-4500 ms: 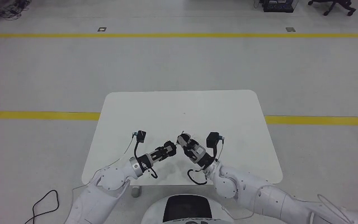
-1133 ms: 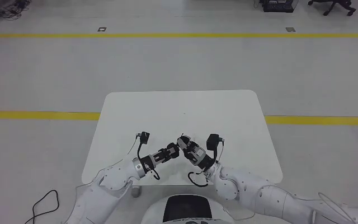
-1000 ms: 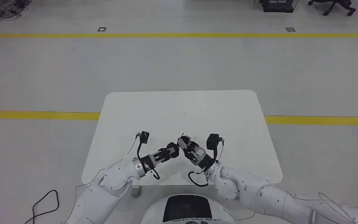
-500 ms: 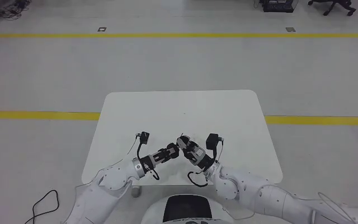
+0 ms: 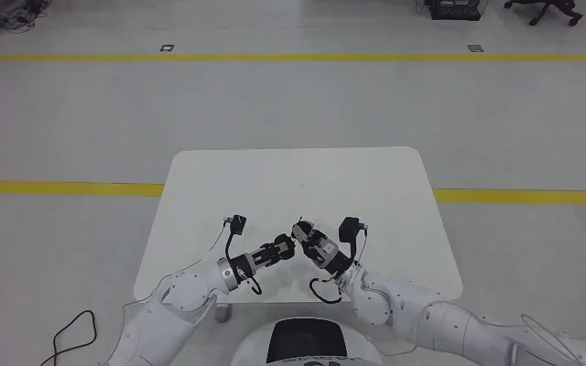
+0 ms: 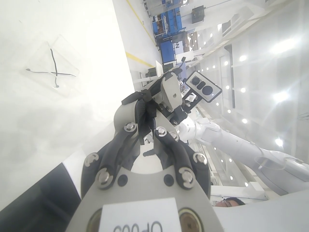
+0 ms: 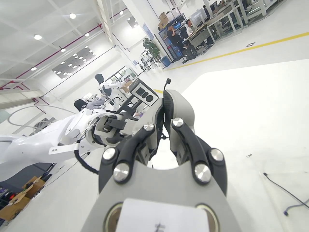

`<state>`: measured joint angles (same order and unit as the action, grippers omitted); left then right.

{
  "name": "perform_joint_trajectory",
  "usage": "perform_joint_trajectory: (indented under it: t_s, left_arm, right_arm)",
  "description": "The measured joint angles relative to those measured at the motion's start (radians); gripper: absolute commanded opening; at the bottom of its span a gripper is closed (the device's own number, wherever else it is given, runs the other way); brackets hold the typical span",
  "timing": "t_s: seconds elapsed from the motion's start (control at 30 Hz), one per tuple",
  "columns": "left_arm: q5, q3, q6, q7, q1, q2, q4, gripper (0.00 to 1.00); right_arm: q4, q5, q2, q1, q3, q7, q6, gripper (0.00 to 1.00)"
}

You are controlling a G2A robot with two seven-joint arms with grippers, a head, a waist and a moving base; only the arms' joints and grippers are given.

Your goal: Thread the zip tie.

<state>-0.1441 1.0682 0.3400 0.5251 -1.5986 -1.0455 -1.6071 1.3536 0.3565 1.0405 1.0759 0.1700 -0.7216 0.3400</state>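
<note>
Over the smooth white table, the left gripper and right gripper meet tip to tip. Each has its ribbed black pads pressed fully together on the thin black zip tie, whose small head pokes past the right one's tips. Two more thin ties lie crossed on a clear flat sheet nearby.
</note>
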Motion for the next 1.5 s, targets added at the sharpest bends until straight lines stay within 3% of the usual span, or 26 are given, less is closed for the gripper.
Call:
perform_joint_trajectory:
  t_s: [1.13, 1.5]
  left_arm:
    - [-0.005, -0.016, 0.000, -0.007, 0.006, 0.004, 0.001, 0.00]
    - [-0.023, -0.006, 0.000, -0.010, 0.000, 0.006, -0.011, 0.00]
  right_arm:
    - [0.031, 0.039, -0.014, 0.011, 0.000, -0.013, 0.000, 0.00]
    - [0.012, 0.003, -0.013, 0.014, 0.000, -0.002, 0.000, 0.00]
